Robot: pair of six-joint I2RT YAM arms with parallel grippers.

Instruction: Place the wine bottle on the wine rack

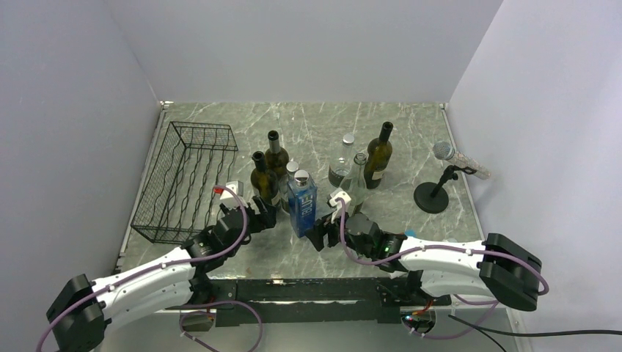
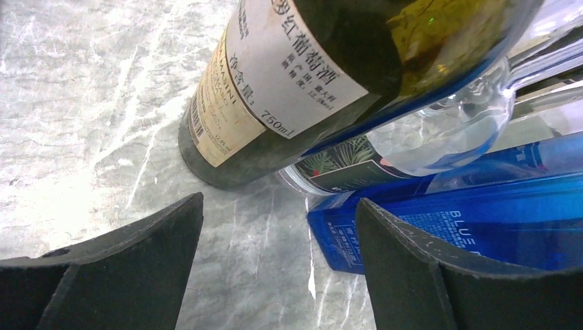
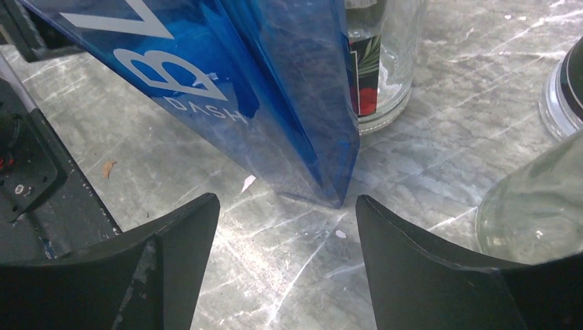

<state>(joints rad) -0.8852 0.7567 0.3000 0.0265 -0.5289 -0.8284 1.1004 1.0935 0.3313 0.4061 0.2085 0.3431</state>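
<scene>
The black wire wine rack (image 1: 183,183) lies at the table's left. Three dark wine bottles stand upright: one (image 1: 260,180) near the rack, one (image 1: 276,155) behind it, one (image 1: 379,155) farther right. In the left wrist view the nearest wine bottle (image 2: 289,75), with a white label, stands just beyond my left gripper (image 2: 278,227), which is open over bare table. My left gripper (image 1: 265,216) sits low beside that bottle. My right gripper (image 3: 285,220) is open too, nothing between its fingers, a blue square bottle (image 3: 240,89) right ahead of it.
The blue bottle (image 1: 301,202) stands between both grippers. Clear glass bottles (image 1: 342,163) (image 1: 356,180) crowd the middle; one (image 3: 536,206) is close to my right finger. A microphone on a round stand (image 1: 434,192) is at the right. Grey walls enclose the table.
</scene>
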